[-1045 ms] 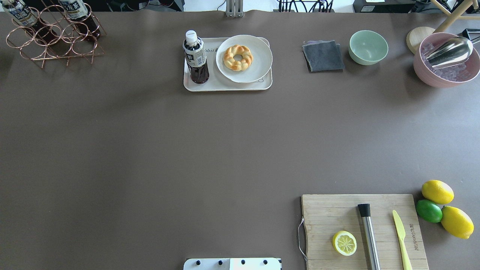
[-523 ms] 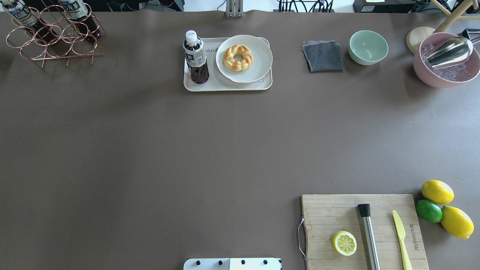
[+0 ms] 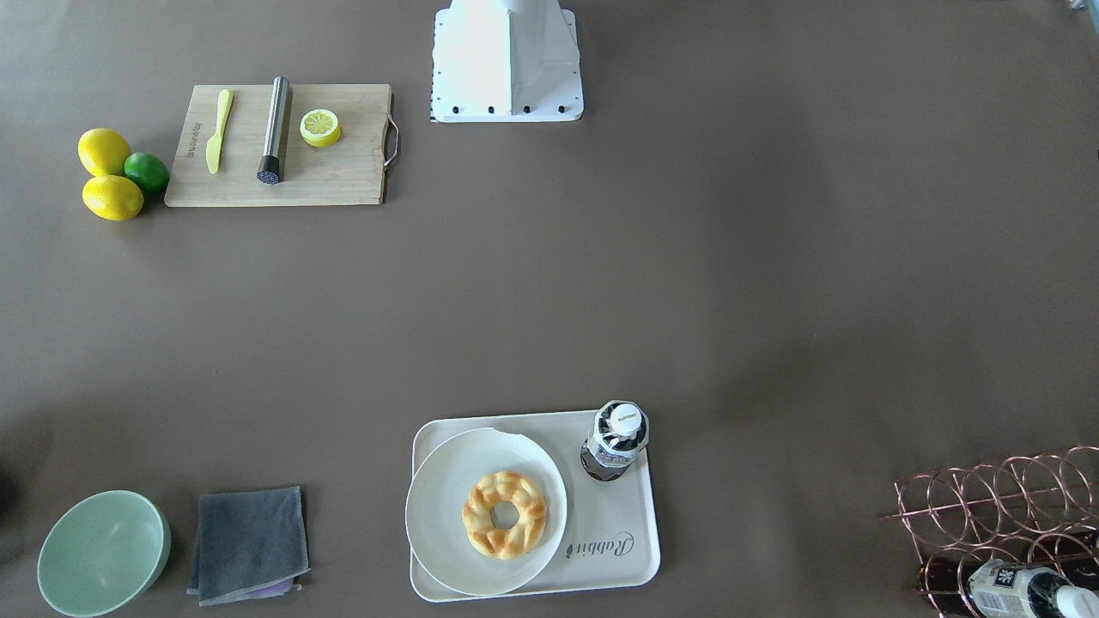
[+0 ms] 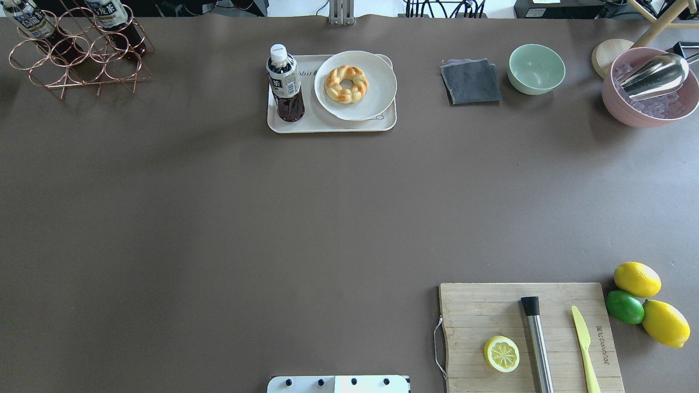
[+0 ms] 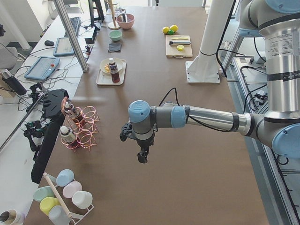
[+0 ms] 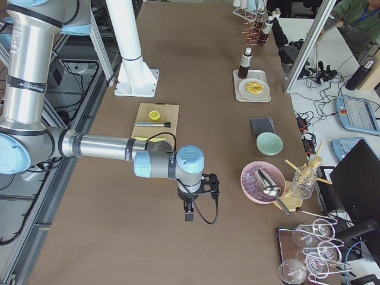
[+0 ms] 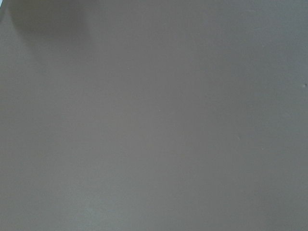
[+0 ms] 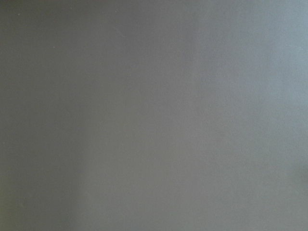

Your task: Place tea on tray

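Observation:
A tea bottle (image 4: 285,82) with dark liquid, white cap and label stands upright on the left end of the cream tray (image 4: 327,124), beside the round plate. It also shows in the front view (image 3: 615,442) on the tray (image 3: 611,519). Neither gripper shows in the overhead or front views. My left gripper (image 5: 141,158) hangs over bare table near the rack end, far from the tray; my right gripper (image 6: 188,214) hangs over bare table near the pink bowl end. I cannot tell whether either is open or shut. Both wrist views show only brown table.
A plate with a braided doughnut (image 4: 346,83) fills the tray's right part. A copper wire rack (image 4: 76,52) with two more tea bottles is far left. A grey cloth (image 4: 471,82), green bowl (image 4: 536,68), pink ice bowl (image 4: 650,87) and cutting board (image 4: 529,335) with lemons are on the right.

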{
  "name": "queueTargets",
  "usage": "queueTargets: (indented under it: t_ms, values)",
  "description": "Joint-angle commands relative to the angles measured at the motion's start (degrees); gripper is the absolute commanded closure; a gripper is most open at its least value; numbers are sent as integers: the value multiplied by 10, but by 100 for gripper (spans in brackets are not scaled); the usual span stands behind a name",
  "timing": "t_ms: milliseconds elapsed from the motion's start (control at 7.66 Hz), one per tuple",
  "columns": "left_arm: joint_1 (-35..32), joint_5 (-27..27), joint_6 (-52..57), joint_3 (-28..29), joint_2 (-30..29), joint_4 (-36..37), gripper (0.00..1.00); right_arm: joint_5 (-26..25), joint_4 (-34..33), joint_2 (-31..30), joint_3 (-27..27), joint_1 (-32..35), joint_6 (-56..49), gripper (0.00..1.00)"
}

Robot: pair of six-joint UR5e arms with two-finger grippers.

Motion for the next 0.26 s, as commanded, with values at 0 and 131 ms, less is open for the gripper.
queueTargets:
  t_ms: [0, 131]
  values:
    - [0, 0, 0, 0, 4, -1, 3, 0, 1, 0, 2, 0, 0, 0]
    - [0, 0, 0, 0, 4, -1, 3, 0, 1, 0, 2, 0, 0, 0]
